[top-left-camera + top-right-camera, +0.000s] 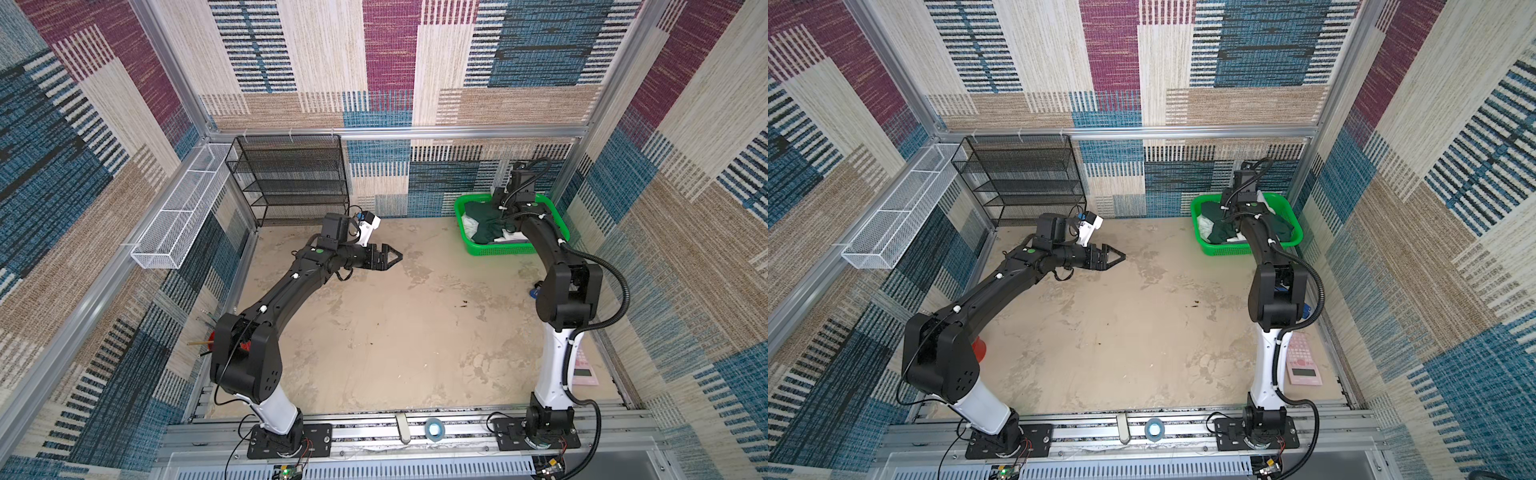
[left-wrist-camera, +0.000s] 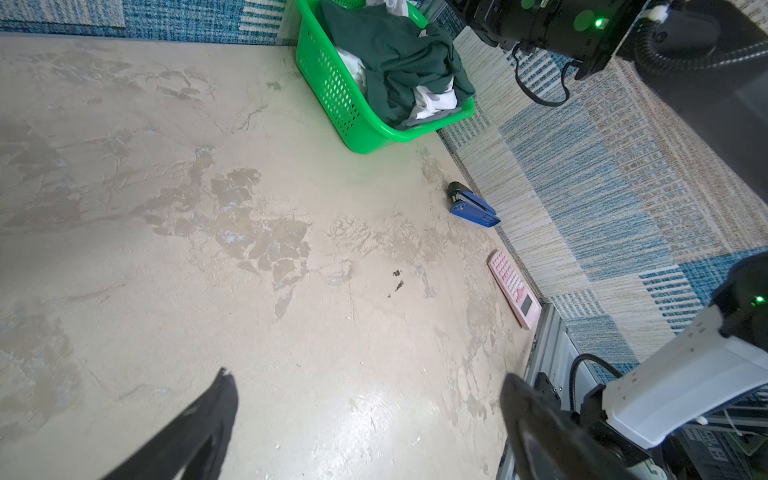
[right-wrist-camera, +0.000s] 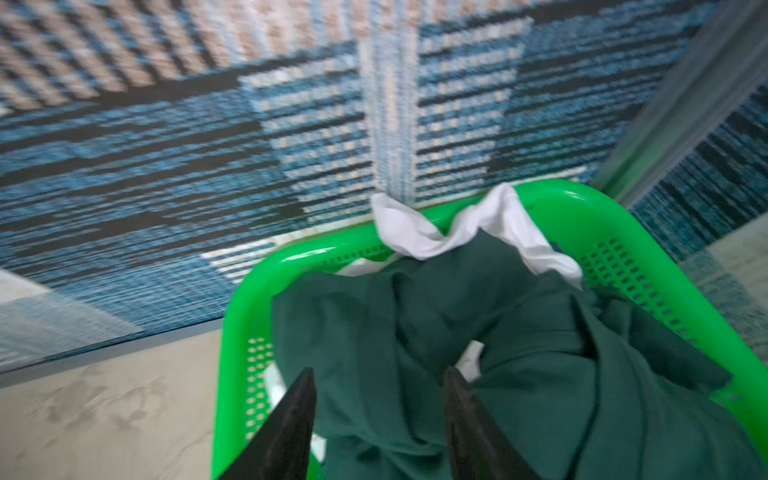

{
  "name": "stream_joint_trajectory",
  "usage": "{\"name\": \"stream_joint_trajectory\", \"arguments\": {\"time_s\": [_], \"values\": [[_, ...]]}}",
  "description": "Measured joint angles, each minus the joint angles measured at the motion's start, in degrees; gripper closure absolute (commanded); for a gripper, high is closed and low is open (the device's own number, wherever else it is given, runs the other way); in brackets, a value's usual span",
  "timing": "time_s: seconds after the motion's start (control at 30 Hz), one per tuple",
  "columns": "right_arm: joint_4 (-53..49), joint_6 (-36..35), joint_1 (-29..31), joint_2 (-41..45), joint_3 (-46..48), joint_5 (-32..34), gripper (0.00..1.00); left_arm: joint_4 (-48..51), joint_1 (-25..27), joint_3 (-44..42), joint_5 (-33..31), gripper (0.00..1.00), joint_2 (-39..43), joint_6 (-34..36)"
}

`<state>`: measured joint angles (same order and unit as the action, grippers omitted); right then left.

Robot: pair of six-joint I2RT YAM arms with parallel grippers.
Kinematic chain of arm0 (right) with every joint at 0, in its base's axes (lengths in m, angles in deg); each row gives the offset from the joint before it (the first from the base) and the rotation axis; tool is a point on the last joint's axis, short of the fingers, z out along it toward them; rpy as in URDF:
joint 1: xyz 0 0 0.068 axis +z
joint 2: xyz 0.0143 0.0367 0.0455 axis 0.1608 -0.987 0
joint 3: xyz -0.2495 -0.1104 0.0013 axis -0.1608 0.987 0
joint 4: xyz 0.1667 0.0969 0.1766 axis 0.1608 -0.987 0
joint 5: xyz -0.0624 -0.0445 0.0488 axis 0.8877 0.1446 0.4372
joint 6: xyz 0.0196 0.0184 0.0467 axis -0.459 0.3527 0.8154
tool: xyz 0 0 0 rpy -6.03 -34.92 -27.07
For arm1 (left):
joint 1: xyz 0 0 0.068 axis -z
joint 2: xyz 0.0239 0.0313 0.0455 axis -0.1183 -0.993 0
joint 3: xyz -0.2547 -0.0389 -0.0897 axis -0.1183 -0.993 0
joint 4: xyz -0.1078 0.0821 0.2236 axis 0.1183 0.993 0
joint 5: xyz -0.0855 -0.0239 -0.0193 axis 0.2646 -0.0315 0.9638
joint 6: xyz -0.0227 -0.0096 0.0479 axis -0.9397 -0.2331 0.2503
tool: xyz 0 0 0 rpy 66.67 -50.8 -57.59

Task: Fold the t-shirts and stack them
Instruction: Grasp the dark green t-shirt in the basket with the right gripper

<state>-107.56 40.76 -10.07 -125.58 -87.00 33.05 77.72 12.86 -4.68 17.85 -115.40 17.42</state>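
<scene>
**Q:** How should the right hand (image 3: 379, 370) take hold?

**A:** Its jaws stand half parted and empty. Lower them onto a raised fold of the dark green t-shirt (image 3: 415, 324) close below, which is heaped over white t-shirts (image 3: 415, 237) in the green basket (image 3: 241, 316). The left hand (image 2: 365, 374) hovers wide open over the counter (image 2: 166, 208).

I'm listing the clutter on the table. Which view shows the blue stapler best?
The left wrist view: the stapler lies in full view with nothing in front of it. In both top views the right arm hides all but a blue sliver of it. The right wrist view does not show it.
</scene>
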Motion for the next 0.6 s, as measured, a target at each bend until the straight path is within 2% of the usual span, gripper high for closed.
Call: {"name": "stream_joint_trajectory", "arguments": {"time_s": [0.17,0.37,0.5,0.6], "values": [[-2.0,0.6,-1.9,-1.7,-0.1,2.0,0.49,-0.2,0.3,0.0,0.2,0.01,-0.1,0.0],[-2.1,0.5,-3.1,-3.1,0.4,4.6,0.54,-0.2,0.4,0.0,0.5,0.01,-0.4,0.0],[-2.1,-0.3,-3.0,-4.3,0.4,5.6,0.68,-0.2,0.6,0.0,1.1,0.01,-0.4,0.0],[-2.1,-0.5,-3.0,-4.9,0.3,5.6,0.86,-0.2,0.8,0.0,1.3,0.01,-0.5,0.0]]}}
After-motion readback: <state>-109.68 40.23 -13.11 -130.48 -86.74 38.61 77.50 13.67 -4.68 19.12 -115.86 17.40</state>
